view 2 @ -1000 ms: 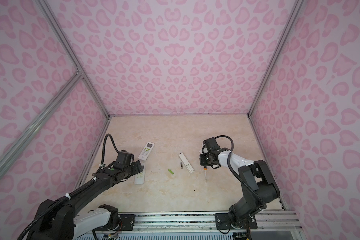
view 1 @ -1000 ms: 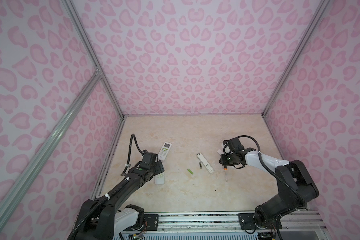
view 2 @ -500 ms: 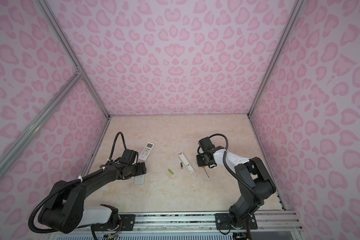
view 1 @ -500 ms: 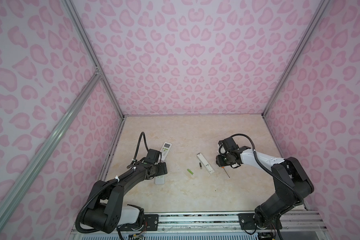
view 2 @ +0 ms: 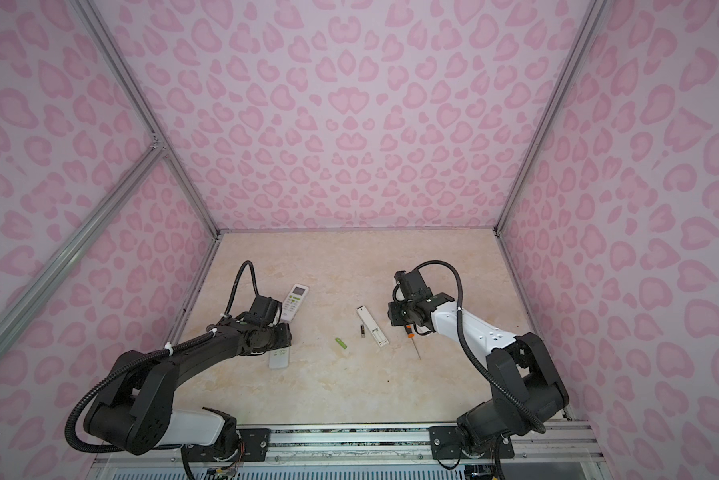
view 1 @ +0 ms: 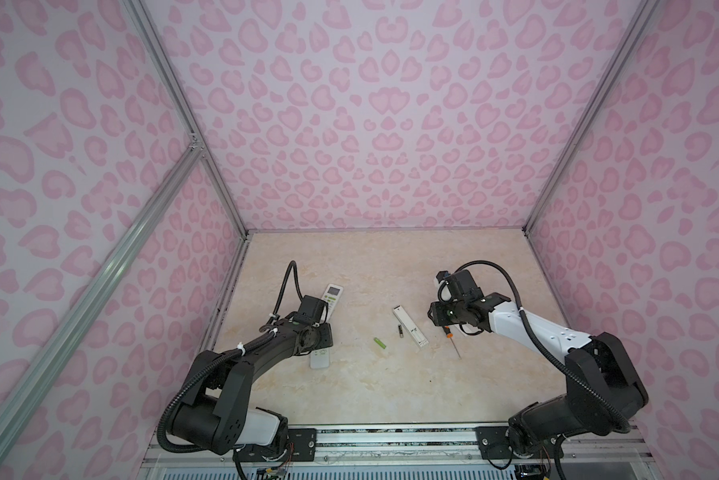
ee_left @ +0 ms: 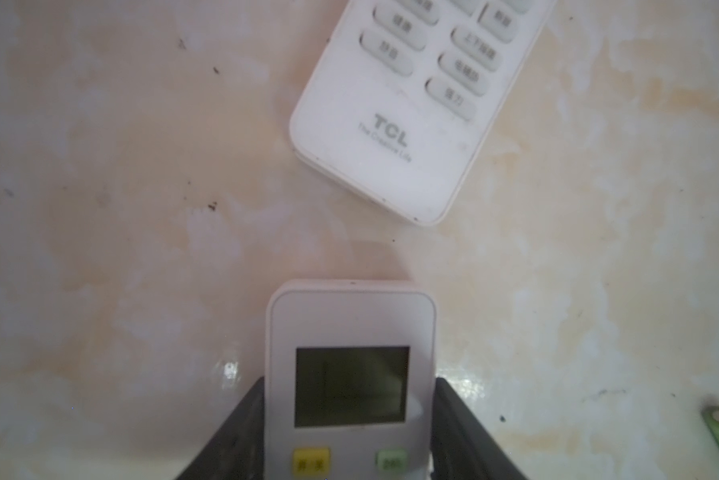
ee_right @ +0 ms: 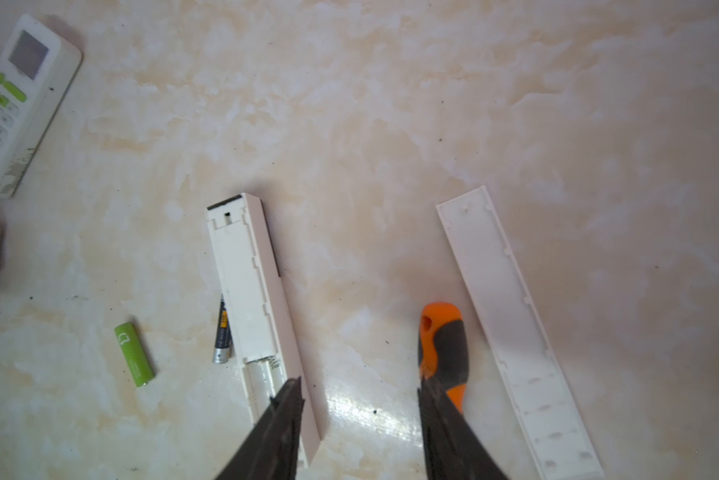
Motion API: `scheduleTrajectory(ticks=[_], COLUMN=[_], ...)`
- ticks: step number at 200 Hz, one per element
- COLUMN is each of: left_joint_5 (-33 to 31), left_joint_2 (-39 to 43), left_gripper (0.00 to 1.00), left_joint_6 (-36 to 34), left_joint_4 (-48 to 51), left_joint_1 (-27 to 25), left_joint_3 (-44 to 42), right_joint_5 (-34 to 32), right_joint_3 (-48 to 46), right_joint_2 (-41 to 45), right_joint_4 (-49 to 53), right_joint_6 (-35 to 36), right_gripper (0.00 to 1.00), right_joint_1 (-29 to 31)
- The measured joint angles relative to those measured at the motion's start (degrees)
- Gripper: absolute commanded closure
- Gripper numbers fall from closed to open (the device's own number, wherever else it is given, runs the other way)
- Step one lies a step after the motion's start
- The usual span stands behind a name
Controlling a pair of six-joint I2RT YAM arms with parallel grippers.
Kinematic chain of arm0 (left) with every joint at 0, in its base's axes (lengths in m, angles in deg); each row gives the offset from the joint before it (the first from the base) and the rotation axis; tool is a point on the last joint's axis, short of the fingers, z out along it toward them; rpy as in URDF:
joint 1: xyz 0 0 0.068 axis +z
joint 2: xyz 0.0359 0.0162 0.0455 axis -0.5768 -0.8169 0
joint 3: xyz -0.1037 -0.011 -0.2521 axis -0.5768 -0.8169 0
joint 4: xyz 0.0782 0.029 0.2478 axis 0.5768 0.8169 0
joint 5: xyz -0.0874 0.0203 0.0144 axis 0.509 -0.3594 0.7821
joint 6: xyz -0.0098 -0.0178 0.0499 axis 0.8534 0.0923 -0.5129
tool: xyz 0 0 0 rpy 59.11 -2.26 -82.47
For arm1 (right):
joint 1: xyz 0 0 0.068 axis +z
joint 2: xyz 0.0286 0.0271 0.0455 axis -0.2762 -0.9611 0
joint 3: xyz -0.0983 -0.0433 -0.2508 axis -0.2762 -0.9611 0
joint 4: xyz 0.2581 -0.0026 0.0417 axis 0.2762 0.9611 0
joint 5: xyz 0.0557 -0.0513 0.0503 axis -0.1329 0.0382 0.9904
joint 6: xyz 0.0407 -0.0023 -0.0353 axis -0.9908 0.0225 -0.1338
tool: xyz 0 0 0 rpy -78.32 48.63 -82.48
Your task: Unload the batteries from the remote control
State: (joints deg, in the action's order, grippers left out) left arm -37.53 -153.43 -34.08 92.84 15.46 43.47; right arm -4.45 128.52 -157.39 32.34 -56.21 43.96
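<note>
White small remote (ee_left: pixel 351 316) is now clamped by its sides in the left end effector (ee_left: pixel 349 384), which has narrowed onto it from wide. It is probably the next one to open, and any cells inside are hidden. On the surface (ee_right: pixel 391 124) lie the green battery (ee_right: pixel 135 355) and black battery (ee_right: pixel 223 332), the black one right against the opened slim remote (ee_right: pixel 258 299). The right end effector (ee_right: pixel 360 386) has spread and let go of the screwdriver (ee_right: pixel 443 345), so it holds nothing.
</note>
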Motion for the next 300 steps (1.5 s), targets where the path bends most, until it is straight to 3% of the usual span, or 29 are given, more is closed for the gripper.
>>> scheduleTrajectory(ticks=[90, 147, 233, 300], left_joint_5=[2.7, 4.7, 5.5, 5.2], left_joint_2=[7.3, 12.2, 15.3, 17.1], left_gripper=[0.53, 0.55, 0.57, 0.58], left_joint_6=[4.0, 8.8, 11.9, 13.1], left_joint_4=[2.7, 0.8, -0.7, -1.2], left_joint_1=[-0.4, -1.2, -1.2, -1.2], left_joint_3=[-0.1, 0.0, -0.1, -1.2], right_joint_5=[5.4, 10.8, 16.2, 17.9], right_joint_3=[0.5, 3.7, 12.0, 12.0], right_joint_2=[-6.2, -16.4, -25.5, -26.0], right_joint_4=[-18.1, -30.8, -35.7, -38.7], right_joint_6=[-16.2, -25.2, -27.5, -29.3], right_gripper=[0.53, 0.51, 0.54, 0.71], right_joint_1=[14.8, 24.1, 28.0, 28.0])
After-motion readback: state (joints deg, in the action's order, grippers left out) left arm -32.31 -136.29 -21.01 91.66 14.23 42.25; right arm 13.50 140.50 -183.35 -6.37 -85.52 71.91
